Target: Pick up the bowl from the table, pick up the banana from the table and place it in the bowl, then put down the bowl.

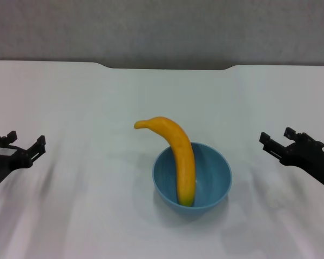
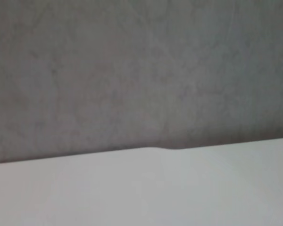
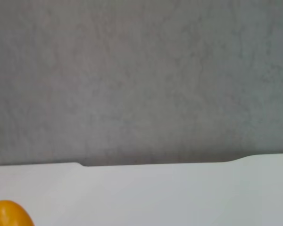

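Note:
The light-blue bowl (image 1: 192,179) stands on the white table (image 1: 86,102), a little right of the middle. The orange-yellow banana (image 1: 178,151) rests in it, one end on the bowl's bottom, the other end curving up over the far-left rim. A bit of the banana shows in the right wrist view (image 3: 8,214). My left gripper (image 1: 25,143) is open and empty at the far left, well away from the bowl. My right gripper (image 1: 276,138) is open and empty at the far right, also apart from the bowl.
The table's far edge has a shallow notch (image 1: 167,67) against a grey wall (image 1: 162,27). The wrist views show the table (image 2: 179,188) and the wall.

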Tool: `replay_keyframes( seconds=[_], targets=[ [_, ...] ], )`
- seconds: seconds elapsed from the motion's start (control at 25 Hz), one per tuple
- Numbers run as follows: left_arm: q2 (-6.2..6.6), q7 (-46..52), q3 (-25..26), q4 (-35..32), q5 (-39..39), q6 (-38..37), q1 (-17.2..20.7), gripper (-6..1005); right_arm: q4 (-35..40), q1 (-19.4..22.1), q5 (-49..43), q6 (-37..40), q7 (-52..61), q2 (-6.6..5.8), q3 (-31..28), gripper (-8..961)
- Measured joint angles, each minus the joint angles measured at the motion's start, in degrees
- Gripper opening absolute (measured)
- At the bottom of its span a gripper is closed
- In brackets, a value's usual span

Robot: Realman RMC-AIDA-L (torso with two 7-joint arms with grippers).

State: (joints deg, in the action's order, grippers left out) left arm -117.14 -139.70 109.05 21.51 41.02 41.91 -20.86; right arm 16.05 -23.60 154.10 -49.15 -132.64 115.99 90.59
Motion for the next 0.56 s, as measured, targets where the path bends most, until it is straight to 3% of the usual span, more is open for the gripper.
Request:
replay_keyframes(
  seconds=[0.56],
  targets=[
    [-0.07, -0.31, 0.24, -0.68, -1.64, 0.23, 0.49, 765, -1.99, -0.15, 0.25, 2.44, -0.06, -0.1, 0.29, 786]
  ],
)
